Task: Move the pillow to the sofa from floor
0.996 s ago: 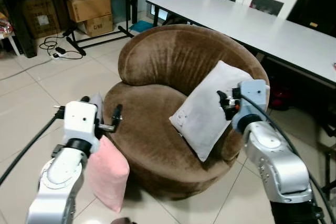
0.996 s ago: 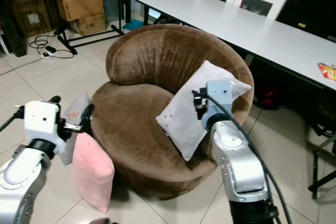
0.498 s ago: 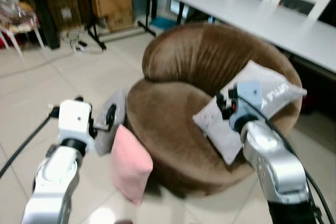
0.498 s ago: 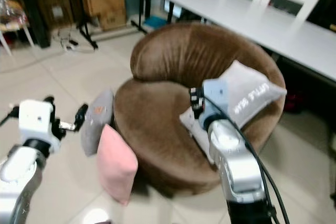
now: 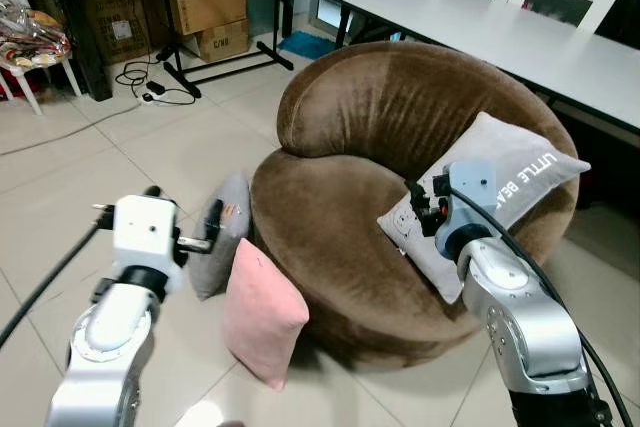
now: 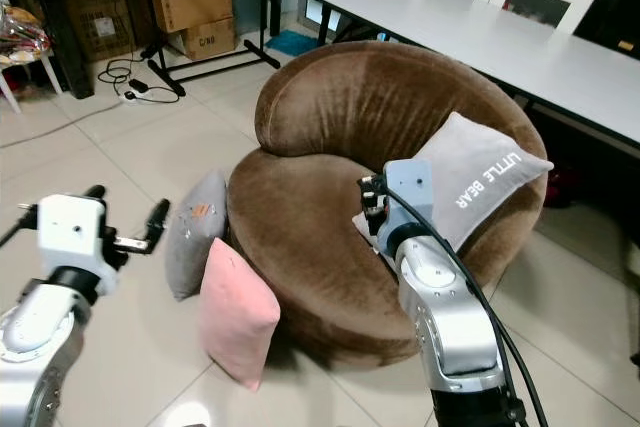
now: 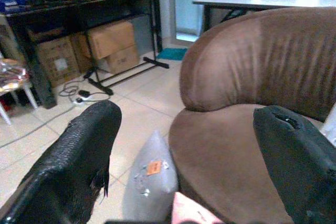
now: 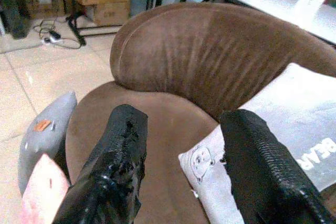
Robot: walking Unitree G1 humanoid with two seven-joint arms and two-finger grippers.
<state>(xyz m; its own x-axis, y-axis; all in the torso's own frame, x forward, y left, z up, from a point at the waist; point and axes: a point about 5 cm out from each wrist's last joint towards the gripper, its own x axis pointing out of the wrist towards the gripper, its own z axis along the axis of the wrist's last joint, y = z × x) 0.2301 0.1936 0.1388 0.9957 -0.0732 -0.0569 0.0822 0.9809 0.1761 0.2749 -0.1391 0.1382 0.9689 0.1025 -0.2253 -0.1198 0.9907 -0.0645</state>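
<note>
The pink pillow (image 5: 262,313) stands on edge on the tiled floor (image 5: 90,162), leaning on the sofa (image 5: 380,177) just right of a grey pillow (image 5: 222,234). It looks light, soft and squashy; its top corner seems the likeliest hold. The sofa is round brown velvet. Left end effector (image 5: 196,235) and right end effector (image 8: 184,177) are both spread, holding nothing.
</note>
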